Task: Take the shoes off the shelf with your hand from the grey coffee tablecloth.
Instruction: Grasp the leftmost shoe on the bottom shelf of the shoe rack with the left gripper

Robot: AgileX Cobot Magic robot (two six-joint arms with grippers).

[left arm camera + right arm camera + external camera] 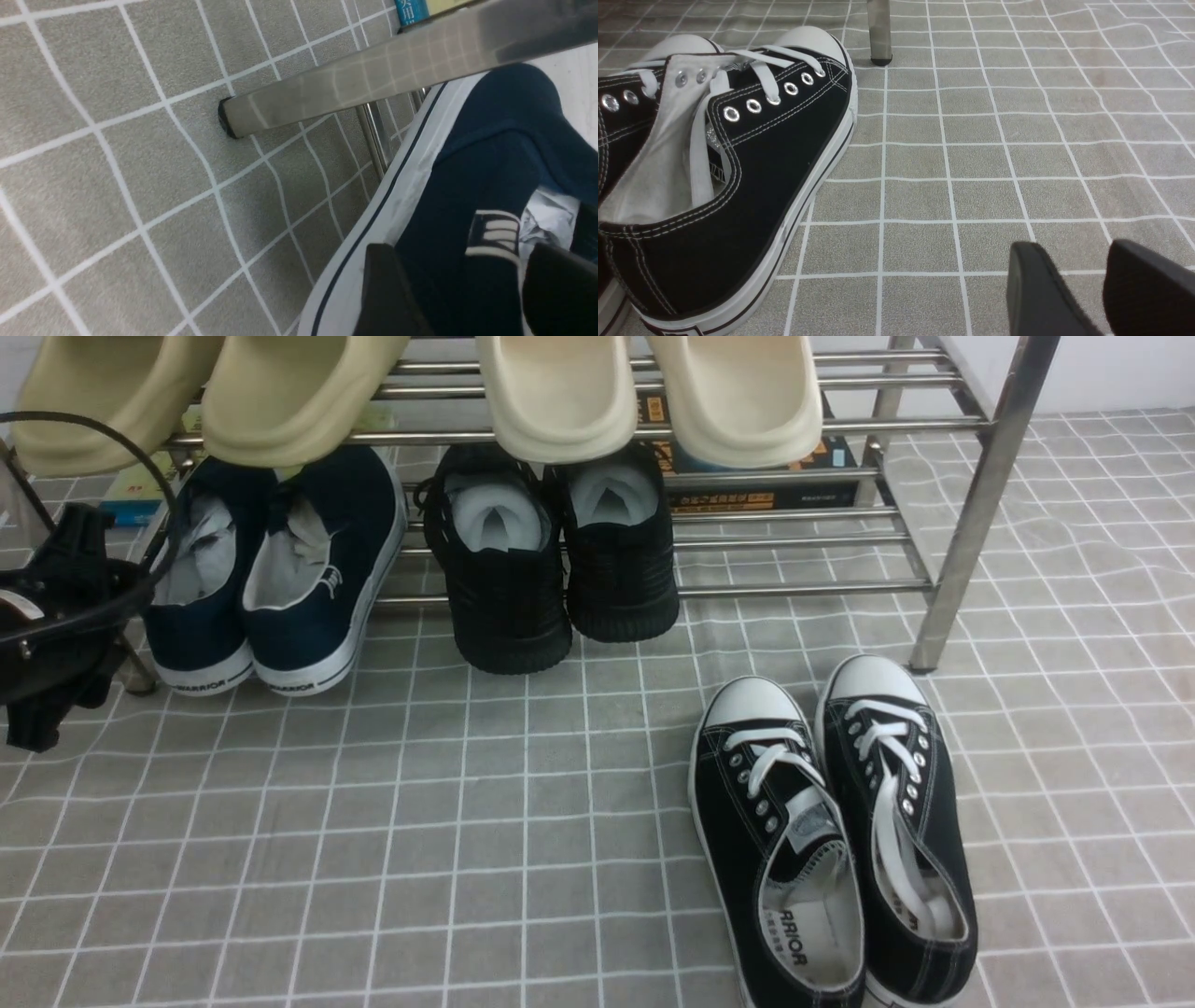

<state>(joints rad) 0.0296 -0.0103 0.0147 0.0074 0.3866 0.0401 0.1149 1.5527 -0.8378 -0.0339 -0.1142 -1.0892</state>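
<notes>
Front view: shows the shoes (271,569) on the bottom tier of the shelf (980,504), far left, heels jutting past the front rod above the grey coffee tablecloth (467,821). Places the left gripper (56,616) just beside them at the left edge, jaws hidden behind its own body. Finds black knit sneakers (551,560) next along that tier, cream slippers (560,392) on the tier above, and black lace-up sneakers (831,831) down on the cloth near the front right leg.

Left wrist view: catches the left gripper (460,289) with jaws spread wide, one finger (387,289) over the white sole, the other over the paper stuffing, navy side wall between; contact impossible to tell.

Right wrist view: puts the right gripper (1078,266) low over bare cloth, jaws parted around nothing, apart from the lace-ups.
</notes>
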